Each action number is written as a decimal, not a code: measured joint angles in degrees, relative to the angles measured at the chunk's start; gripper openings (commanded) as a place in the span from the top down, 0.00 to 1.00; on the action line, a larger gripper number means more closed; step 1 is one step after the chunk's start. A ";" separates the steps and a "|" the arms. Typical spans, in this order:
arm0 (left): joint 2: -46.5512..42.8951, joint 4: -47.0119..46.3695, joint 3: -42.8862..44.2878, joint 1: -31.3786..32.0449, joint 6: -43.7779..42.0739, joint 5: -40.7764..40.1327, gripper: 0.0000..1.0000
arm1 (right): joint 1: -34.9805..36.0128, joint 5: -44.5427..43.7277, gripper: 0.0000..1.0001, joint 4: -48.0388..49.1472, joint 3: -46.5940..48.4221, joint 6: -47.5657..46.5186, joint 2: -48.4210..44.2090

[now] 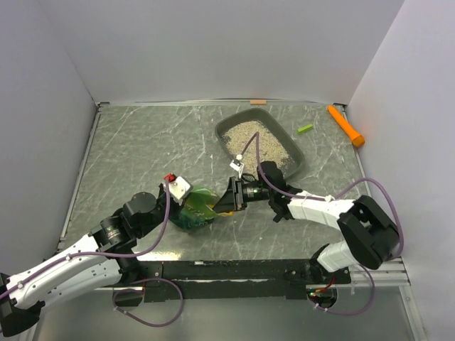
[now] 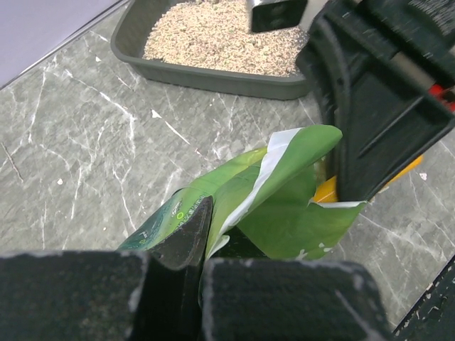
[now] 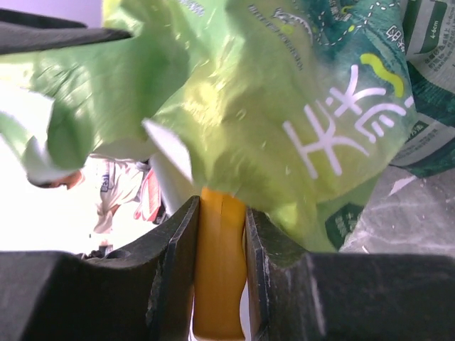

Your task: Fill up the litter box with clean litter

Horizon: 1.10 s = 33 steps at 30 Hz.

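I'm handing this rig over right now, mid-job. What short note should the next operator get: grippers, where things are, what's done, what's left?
Left gripper: shut on the edge of the green bag, holding its mouth open near the middle of the table.
Right gripper: shut on the handle of the orange-yellow scoop, whose head is inside the bag; whether it is loaded cannot be seen.
Litter box: at the back, just right of centre, apart from the bag.
Done: clean litter covers the box floor.
Left: probably draw the scoop out, carry it to the box and tip it; repeat if more is wanted.
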<state>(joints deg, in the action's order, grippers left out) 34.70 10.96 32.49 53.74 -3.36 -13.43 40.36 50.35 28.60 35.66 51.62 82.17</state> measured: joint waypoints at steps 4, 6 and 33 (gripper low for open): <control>0.00 -0.37 0.00 -0.02 -0.07 -0.48 0.99 | -1.29 0.20 1.00 -0.68 -2.19 0.00 -3.98; 0.00 -0.50 0.00 -0.04 -0.22 -0.68 0.99 | -2.10 0.55 1.00 -0.17 -4.15 0.61 -5.79; -0.24 -1.42 -0.02 -0.17 -0.48 -0.85 0.99 | -13.31 1.09 1.00 -2.54 -21.53 5.79 -35.19</control>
<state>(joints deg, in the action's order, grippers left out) 34.46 9.54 32.47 53.56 -3.84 -14.28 27.05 51.44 26.06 14.13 57.41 46.98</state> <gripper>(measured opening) 0.012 0.341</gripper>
